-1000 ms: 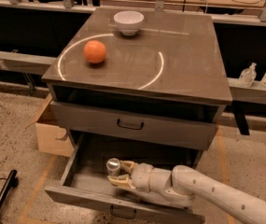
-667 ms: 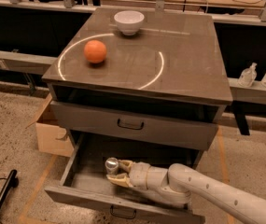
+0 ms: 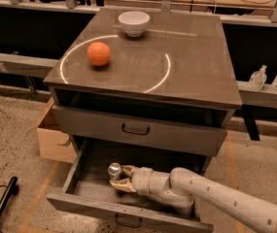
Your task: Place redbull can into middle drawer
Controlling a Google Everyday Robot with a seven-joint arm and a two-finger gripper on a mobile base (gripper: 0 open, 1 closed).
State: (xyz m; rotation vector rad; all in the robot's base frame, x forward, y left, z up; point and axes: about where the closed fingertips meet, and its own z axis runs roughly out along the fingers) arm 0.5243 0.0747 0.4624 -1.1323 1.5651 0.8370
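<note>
1. The grey desk (image 3: 191,57) is seen from above and in front, with a thin white ring (image 3: 164,76) marked on its top; benches and a speckled floor (image 3: 11,120) are seen around it.
2. The robot's white arm (image 3: 216,195) is reached in from the lower right, into the open drawer.
3. The middle drawer (image 3: 94,208) is pulled out below the closed upper drawer (image 3: 99,125); each is fitted with a small black handle.
4. A cardboard box (image 3: 53,142) is set on the floor to the left of the desk.
5. The gripper (image 3: 116,177) is held inside the middle drawer, its fingers closed on the redbull can (image 3: 114,169).
6. The can is kept upright, shiny top uppermost; its markings cannot be read.
7. Since a second ago, gripper and can have been shifted slightly leftward in the drawer.
8. An orange (image 3: 99,53) is placed inside the ring, and a white bowl (image 3: 133,23) at the desk's far edge.
9. Two clear pump bottles (image 3: 257,77) are stood on a ledge at the right.
</note>
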